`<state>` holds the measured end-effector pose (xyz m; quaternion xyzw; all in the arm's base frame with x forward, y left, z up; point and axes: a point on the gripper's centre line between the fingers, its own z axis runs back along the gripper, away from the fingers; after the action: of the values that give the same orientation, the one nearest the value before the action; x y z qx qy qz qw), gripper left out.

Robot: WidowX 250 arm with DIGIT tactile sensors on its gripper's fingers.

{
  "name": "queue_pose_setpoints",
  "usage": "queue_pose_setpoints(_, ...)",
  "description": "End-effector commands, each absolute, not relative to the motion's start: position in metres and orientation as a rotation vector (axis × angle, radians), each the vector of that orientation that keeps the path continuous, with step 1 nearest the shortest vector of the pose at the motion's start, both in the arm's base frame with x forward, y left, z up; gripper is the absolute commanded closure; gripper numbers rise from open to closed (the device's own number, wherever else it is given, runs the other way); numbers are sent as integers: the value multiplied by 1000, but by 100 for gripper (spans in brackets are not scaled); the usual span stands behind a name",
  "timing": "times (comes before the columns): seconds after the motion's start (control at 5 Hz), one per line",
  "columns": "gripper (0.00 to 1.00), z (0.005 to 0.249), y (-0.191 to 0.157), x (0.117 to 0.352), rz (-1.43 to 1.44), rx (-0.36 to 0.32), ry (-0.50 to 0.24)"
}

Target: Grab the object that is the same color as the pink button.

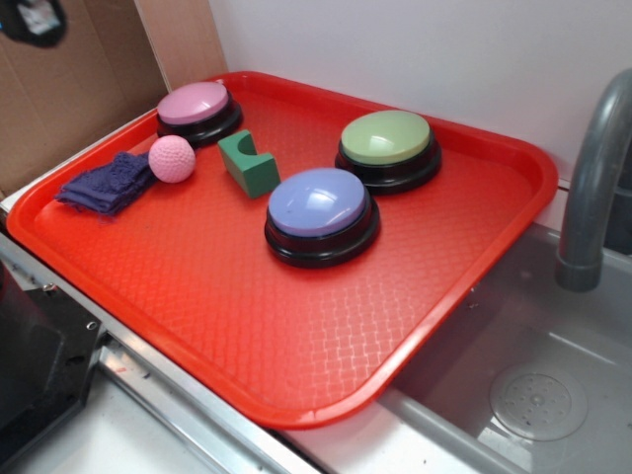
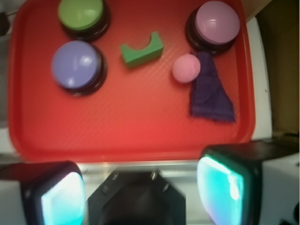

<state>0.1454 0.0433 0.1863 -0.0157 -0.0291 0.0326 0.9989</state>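
Pink ball [image 1: 172, 158], knitted and bumpy, sits on the red tray [image 1: 296, 326] near its far-left corner, just in front of the pink button [image 1: 196, 107] and touching the edge of the dark blue cloth [image 1: 103, 185]. Colour match w/ button confirmed; ball is the target. Green notched block [image 1: 248, 163] lies just to its right, apart from it. Blue-lilac button [image 1: 321, 210] and green button [image 1: 387, 146] stand further right, well clear.

Gripper [image 2: 140, 192]: seen mainly in wrist view, fingers [image 2: 220, 185] spread wide, nothing between them. It hangs high, off the near edge of the tray, well apart from the ball. Partly in exterior view, at the top-left corner.

Status: approach under way, by my judgement.

Risks:
- Ball is round; an off-centre close would likely squirt it out or roll it along the tray.
- Cloth touches the ball; a finger coming down on that side may snag fabric and lift it too.
- Pink button is close behind; overshoot could strike the dome.
- Block near opp. side narrows clearance.
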Motion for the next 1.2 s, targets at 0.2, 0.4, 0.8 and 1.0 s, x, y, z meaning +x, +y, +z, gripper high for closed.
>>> queue_pose_setpoints(0.2, 0, 126, 96, 193, -1, 290, -216)
queue_pose_setpoints(0.4, 0, 113, 97, 204, -25, 371, -229)
queue_pose_setpoints(0.8, 0, 80, 99, 218, -34, 319, -220)
queue_pose_setpoints(1.0, 0, 65, 103, 222, -39, 283, -198)
